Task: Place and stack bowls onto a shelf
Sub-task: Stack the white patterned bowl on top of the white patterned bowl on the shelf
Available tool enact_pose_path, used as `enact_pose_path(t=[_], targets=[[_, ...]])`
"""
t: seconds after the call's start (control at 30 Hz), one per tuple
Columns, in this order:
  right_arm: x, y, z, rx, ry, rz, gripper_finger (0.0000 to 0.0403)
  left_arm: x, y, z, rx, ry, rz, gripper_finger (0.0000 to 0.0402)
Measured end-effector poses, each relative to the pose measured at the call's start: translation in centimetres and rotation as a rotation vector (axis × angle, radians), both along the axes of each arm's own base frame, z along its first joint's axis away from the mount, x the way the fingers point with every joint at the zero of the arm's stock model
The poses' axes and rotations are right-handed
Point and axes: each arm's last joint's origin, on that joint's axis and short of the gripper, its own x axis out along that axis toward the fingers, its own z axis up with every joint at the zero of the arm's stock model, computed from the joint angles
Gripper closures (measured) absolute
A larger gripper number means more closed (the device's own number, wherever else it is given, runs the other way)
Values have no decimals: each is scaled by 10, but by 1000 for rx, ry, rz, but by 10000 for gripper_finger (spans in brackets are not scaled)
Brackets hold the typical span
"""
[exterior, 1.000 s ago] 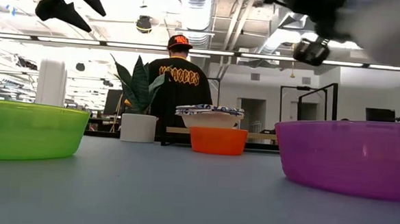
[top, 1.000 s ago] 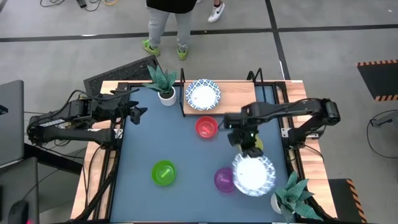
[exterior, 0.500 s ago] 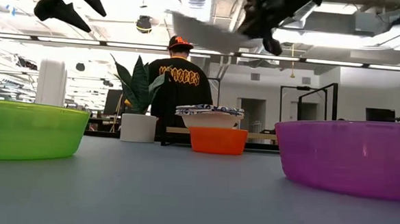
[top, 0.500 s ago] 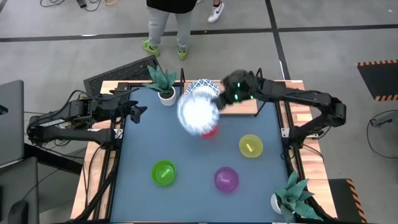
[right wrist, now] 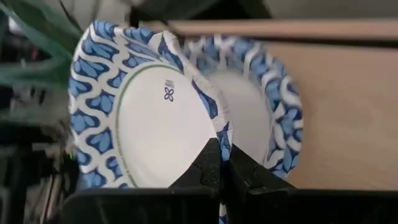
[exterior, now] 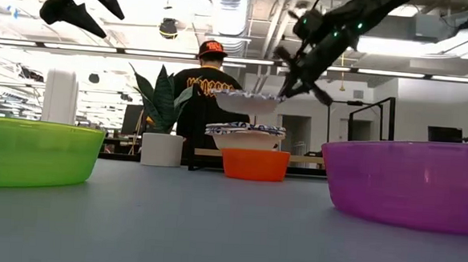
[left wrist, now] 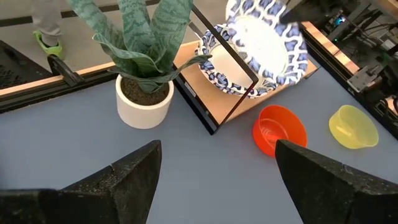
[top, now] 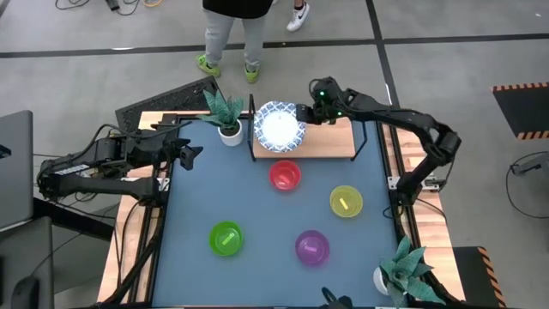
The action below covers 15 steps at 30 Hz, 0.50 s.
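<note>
My right gripper [top: 306, 115] is shut on a white bowl with a blue patterned rim [top: 280, 126], held over the left end of the wooden shelf [top: 333, 139]. A second white and blue bowl [exterior: 244, 134] sits on the shelf right below it. The held bowl [exterior: 246, 101] hangs a little above that one. Red [top: 285, 176], yellow [top: 345, 202], green [top: 226, 238] and purple [top: 311, 247] bowls stand on the blue-grey tabletop. My left gripper [left wrist: 217, 147] is open and empty, raised over the table's left side. My right gripper pinches the held bowl's blue rim [right wrist: 219, 138] between its two fingers, on the side of the bowl toward the table's right. The fingers come from the right, slanting down. The bowl is lifted clear, about level, above the bowl on the shelf.
A potted plant [top: 225, 113] stands just left of the shelf, another plant [top: 401, 269] at the near right corner. The shelf's black frame [top: 252, 129] rises at its ends. A person [top: 232, 30] stands beyond the far edge.
My right gripper has carried the white and blue bowl from the table's near right, up and toward the far edge, past the red bowl, to a spot over the bowl on the shelf. The yellow bowl, covered before, now shows.
</note>
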Motion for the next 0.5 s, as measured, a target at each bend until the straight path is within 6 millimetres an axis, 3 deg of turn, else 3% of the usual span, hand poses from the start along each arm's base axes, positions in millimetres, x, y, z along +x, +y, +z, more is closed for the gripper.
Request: enact_pose_path(t=[0.27,0.5], targets=[[4,-18,-28,44,53,11,382,0,0,0,-12,-9,9,101],[-2,-32,-32,49,31,-9,382,0,0,0,-19,-14,13,101]])
